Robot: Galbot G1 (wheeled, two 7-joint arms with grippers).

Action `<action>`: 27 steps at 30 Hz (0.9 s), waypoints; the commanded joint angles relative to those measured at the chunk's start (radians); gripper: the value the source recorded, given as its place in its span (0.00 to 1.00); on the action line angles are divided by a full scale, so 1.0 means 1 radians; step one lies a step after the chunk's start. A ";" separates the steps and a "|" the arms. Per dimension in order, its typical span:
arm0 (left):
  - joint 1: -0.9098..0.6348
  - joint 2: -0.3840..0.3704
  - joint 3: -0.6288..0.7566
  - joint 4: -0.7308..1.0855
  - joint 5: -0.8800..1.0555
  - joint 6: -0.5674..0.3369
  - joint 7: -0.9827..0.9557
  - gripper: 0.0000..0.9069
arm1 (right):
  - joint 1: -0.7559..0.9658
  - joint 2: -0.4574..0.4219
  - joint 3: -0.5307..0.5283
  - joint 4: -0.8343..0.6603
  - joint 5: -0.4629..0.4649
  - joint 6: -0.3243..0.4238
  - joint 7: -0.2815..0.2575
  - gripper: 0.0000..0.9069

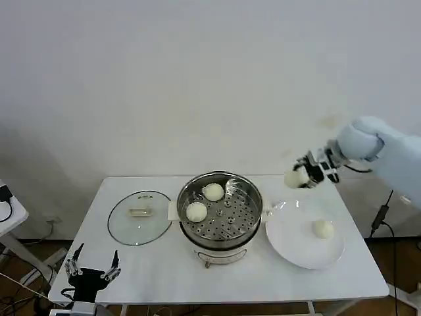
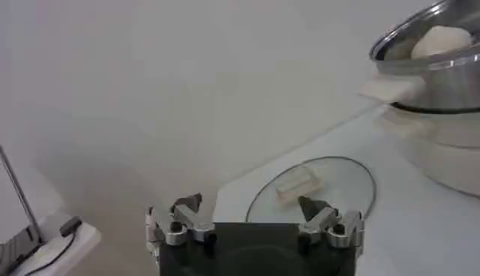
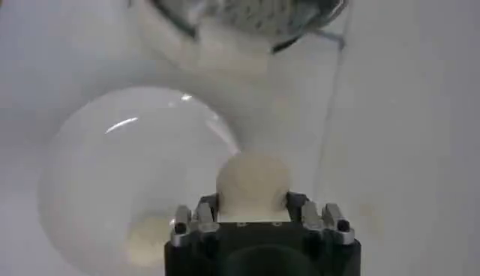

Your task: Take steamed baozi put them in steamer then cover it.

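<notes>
The right gripper [image 1: 301, 176] pinches 1 bun [image 1: 295, 178] above the plate [image 1: 289, 240] — the steamer [image 1: 220, 209] lies toward the robot's left; the left gripper [image 1: 91, 271] waits spread.

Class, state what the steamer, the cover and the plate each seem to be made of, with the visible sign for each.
Steamer: polished stainless steel, judging by its mirror-like wall and perforated tray.
Cover: clear glass, since the table shows through it; the cream handle looks like plastic.
Plate: glossy white, probably ceramic, though plastic cannot be ruled out.
</notes>
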 commanded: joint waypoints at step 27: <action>0.028 -0.023 -0.062 0.001 -0.005 -0.001 -0.002 1.00 | -0.032 0.360 -0.199 0.131 -0.102 0.137 -0.021 0.71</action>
